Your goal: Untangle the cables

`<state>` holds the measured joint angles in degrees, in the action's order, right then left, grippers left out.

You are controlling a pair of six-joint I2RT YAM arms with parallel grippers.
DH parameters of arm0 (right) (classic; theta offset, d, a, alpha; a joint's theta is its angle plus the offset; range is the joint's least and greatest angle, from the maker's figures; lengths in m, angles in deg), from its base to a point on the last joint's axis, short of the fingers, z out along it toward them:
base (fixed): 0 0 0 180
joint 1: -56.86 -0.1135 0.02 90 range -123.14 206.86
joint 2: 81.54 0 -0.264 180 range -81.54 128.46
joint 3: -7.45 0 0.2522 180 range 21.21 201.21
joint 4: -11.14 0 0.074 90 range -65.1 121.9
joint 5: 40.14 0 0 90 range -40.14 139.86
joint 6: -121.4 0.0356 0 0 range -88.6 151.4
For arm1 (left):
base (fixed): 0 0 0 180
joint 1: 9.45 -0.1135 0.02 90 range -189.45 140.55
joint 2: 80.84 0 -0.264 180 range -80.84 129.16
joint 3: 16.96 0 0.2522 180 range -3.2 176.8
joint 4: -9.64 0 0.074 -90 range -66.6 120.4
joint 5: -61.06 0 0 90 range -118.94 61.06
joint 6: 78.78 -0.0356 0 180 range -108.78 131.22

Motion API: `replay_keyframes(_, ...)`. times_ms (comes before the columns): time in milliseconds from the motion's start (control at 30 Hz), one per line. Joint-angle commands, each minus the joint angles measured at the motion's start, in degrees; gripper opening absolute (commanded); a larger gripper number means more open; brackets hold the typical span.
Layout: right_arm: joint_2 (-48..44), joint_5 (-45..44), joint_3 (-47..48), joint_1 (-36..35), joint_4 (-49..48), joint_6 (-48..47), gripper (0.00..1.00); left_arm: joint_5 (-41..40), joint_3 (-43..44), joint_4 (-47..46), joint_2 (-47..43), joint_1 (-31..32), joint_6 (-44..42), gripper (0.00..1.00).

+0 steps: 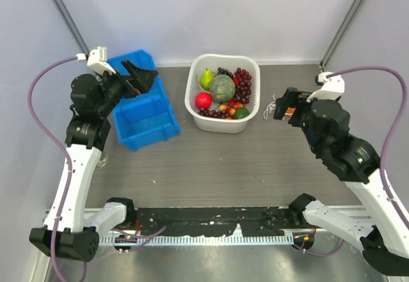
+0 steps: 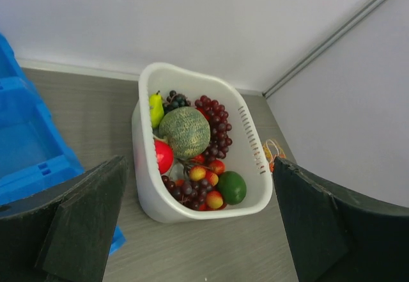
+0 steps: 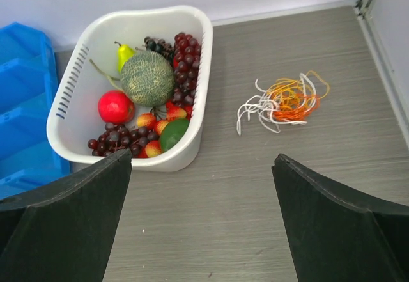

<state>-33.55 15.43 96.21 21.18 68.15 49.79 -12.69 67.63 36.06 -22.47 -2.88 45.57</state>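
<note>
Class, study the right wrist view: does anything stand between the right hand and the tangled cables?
Nothing visible does. The right hand is open, and only bare table lies between it and the cables. The white basket of fruit sits beside the cables, apart from them, not in the path.

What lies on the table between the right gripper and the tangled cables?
Nothing: only bare table separates the right gripper from the cables, as the right wrist view shows.
</note>
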Motion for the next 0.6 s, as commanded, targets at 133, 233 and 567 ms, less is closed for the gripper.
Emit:
replay_keyframes(133,10.54,3.33,-2.14,0.00,-11.76,4.54,0.98,5.72,-4.64,-5.27,0.52,-0.33,-0.77,1.00)
replay_keyframes(233,13.61,2.69,-1.70,6.64,-13.53,6.30,0.99,5.29,-5.79,-6.25,-0.97,0.37,-2.26,1.00)
replay_keyframes(567,31.17,23.53,-2.23,41.99,-20.57,18.42,0.96,4.31,-6.67,-5.98,0.34,1.78,-4.47,1.00)
